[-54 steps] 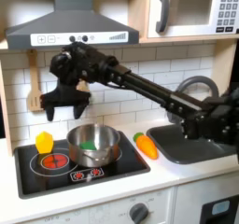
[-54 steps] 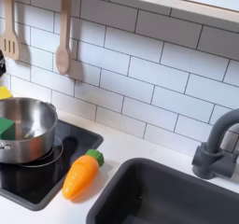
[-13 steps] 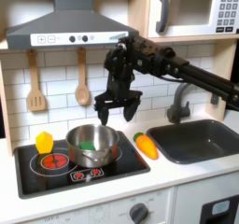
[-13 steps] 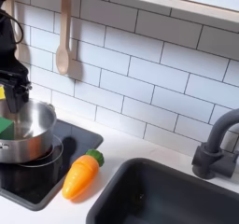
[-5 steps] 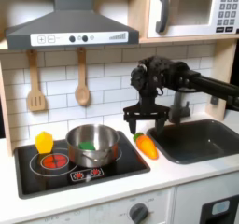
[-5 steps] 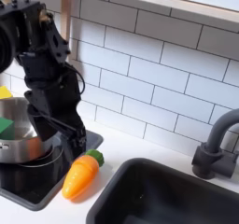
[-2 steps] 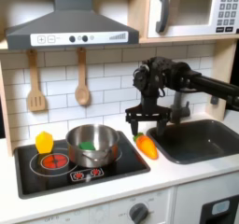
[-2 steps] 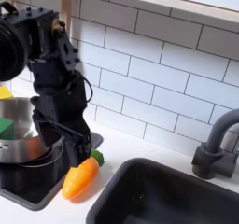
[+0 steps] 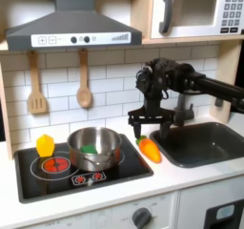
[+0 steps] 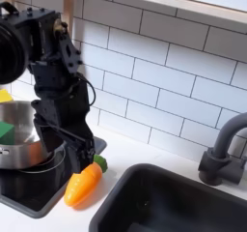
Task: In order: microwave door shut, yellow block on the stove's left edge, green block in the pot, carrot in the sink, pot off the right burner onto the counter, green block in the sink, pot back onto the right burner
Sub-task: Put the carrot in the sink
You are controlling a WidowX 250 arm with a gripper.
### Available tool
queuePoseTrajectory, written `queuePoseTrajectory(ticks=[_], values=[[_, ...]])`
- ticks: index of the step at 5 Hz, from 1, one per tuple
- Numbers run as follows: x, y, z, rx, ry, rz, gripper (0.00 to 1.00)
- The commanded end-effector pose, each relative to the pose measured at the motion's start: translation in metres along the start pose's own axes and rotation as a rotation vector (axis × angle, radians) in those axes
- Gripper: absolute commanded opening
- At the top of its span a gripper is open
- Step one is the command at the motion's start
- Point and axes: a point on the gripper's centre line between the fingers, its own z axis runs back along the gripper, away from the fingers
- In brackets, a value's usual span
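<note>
White digits "01:30" glow on the microwave [image 9: 196, 10] display.

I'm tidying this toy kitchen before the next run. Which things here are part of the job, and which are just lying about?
In the job: orange carrot, steel pot holding green block, yellow block, grey sink, black stove, microwave, open hand.

Lying about: wooden spatula, wooden spoon, faucet.
</note>
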Motion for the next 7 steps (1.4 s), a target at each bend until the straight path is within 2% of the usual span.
queuePoseTrajectory(ticks=[1, 3, 4, 5, 7], values=[[0.007, -0.017, -0.008, -0.039, -0.015, 0.078, 1.00], [0.008, -0.028, -0.010, -0.004, -0.004, 0.181, 1.00], [0.006, -0.032, -0.015, 0.043, 0.027, 0.222, 1.00], [0.006, -0.032, -0.022, 0.077, 0.043, 0.248, 1.00], [0.008, -0.019, -0.029, 0.119, 0.055, 0.271, 1.00]])
